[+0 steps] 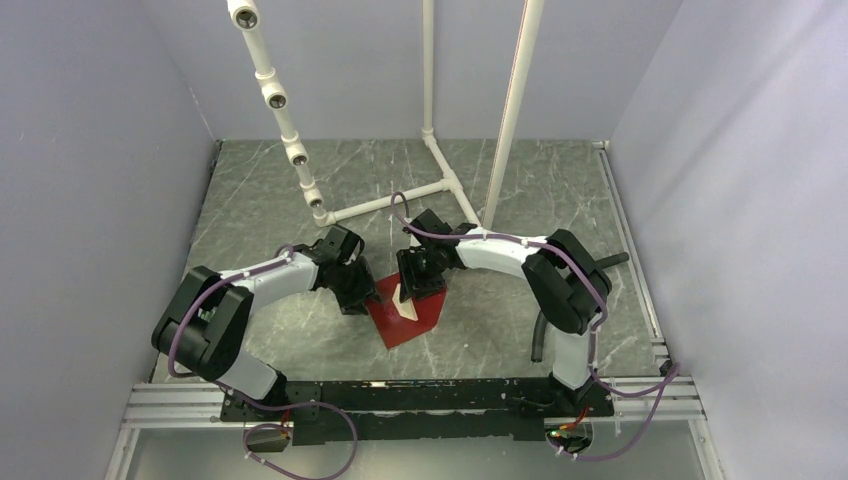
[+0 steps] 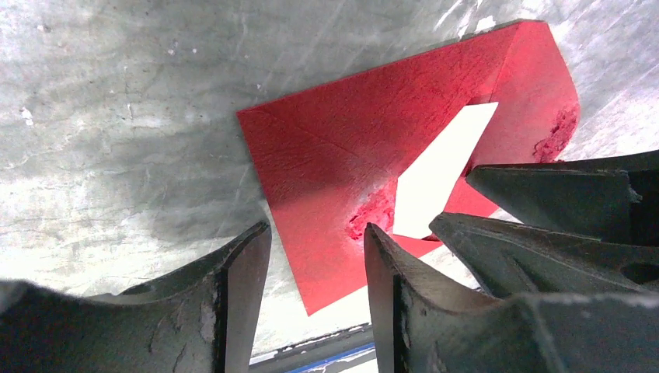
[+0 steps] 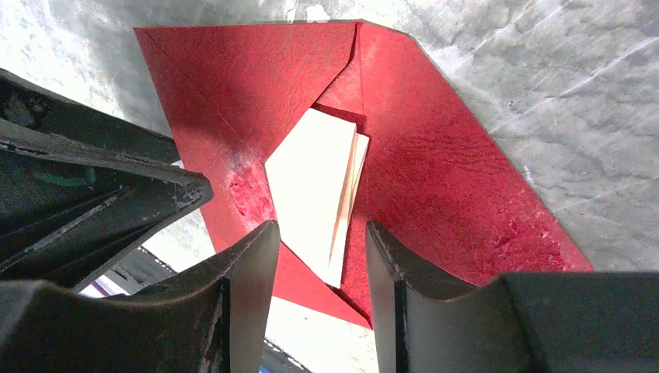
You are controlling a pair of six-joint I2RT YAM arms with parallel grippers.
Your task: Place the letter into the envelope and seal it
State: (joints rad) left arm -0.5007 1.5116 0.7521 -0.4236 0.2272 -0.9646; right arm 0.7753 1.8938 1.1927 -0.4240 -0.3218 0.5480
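Observation:
The dark red envelope (image 1: 412, 322) lies on the grey table between my two grippers. The pale letter (image 1: 404, 298) sits inside it; part of it shows through the V-shaped opening. In the right wrist view the letter (image 3: 315, 183) lies tucked in the envelope (image 3: 451, 179), whose flap side is folded partly over it. My right gripper (image 3: 322, 260) is open just above the letter's far corner and the flap edge. In the left wrist view my left gripper (image 2: 315, 260) is open over the envelope's (image 2: 342, 155) near corner, and the letter (image 2: 443, 167) shows beside the right gripper's fingers (image 2: 559, 194).
A white pipe frame (image 1: 400, 200) stands on the table behind the envelope, with a slanted pipe (image 1: 275, 95) reaching up to the left. Grey walls close in both sides. A black rail (image 1: 420, 395) runs along the near edge.

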